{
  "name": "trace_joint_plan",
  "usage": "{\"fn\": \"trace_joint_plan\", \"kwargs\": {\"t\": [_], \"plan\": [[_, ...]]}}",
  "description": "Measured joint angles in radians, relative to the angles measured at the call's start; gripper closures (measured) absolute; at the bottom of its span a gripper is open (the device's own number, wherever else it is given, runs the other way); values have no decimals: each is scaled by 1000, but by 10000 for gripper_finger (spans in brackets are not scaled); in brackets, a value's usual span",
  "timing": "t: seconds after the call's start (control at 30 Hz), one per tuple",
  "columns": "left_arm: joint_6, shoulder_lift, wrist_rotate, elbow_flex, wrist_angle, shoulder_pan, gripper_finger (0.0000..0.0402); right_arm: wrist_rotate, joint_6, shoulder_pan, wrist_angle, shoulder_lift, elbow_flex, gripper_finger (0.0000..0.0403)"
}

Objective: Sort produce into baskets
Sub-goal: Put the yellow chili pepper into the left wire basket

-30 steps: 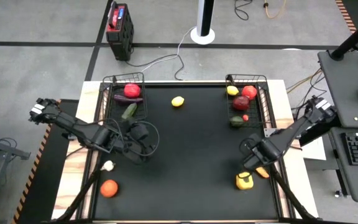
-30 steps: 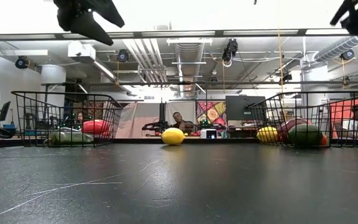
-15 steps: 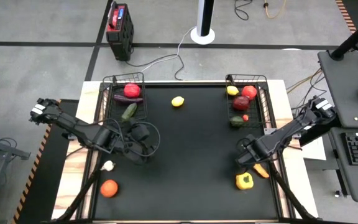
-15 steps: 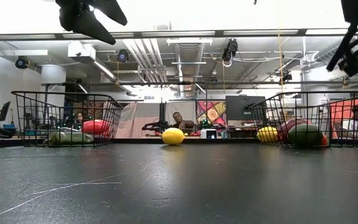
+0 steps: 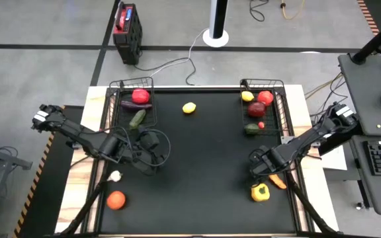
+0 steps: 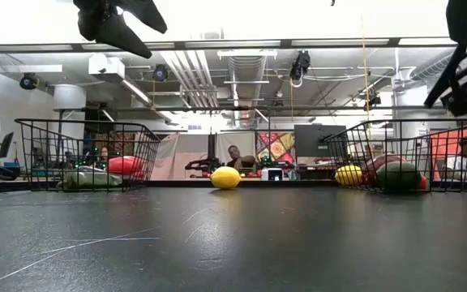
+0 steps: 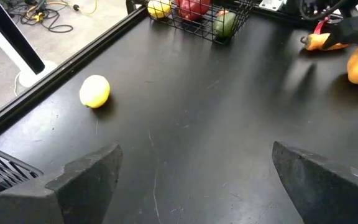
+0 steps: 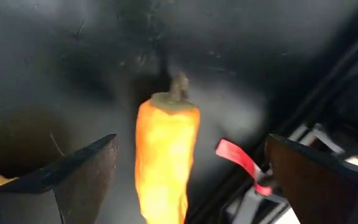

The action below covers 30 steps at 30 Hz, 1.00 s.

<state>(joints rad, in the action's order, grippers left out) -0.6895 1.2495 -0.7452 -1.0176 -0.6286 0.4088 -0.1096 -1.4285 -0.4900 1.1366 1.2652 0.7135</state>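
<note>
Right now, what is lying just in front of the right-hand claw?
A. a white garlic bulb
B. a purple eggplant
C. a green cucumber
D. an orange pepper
D: the right wrist view shows an orange pepper on the black table, ahead of the open right gripper.

The worktop (image 5: pixel 197 165) is matte black, edged by pale wood-grain boards (image 5: pixel 79 178). Both baskets (image 5: pixel 132 104) are black wire mesh. The left one carries a red tomato (image 5: pixel 140 96), a dark purple eggplant (image 5: pixel 136 104) and a green cucumber (image 5: pixel 137 118); the right basket (image 5: pixel 264 109) shows a yellow lemon (image 5: pixel 247 96), a red tomato (image 5: pixel 265 98), a dark red piece (image 5: pixel 256 109) and a green-and-dark piece (image 5: pixel 252 129). A yellow lemon (image 5: pixel 189 108) lies on the black surface, as do white garlic (image 5: pixel 115 176), an orange-red tomato (image 5: pixel 116 199), a yellow pepper (image 5: pixel 260 192) and an orange pepper (image 8: pixel 165 158). The floor (image 5: pixel 45 59) is grey with black lines, and a red-and-black box (image 5: pixel 127 24) stands on it.
</note>
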Motion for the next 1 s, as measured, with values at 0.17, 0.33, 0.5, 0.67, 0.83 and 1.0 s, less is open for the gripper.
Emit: {"fn": "trace_joint_plan", "kwargs": {"t": [0.17, 0.33, 0.5, 0.67, 0.83, 1.0], "plan": [[6, 0, -5, 0, 0, 0, 9, -15, 0, 0, -97, 0, -65, 7], [17, 0, -8, 0, 0, 0, 9, -30, 9, 0, -195, -1, -120, 12], [18, 0, -9, 0, 0, 0, 9, -24, 9, 0, -213, -2, -130, 46], [19, 0, -33, 0, 0, 0, 9, -11, 9, 0, -224, -2, -130, 115], [18, 0, -34, 0, 0, 0, 9, -1, 9, 0, -238, -1, -131, 192], [19, 0, -34, 0, 0, 0, 9, 20, 20, 1, -236, -1, -131, 262]]}}
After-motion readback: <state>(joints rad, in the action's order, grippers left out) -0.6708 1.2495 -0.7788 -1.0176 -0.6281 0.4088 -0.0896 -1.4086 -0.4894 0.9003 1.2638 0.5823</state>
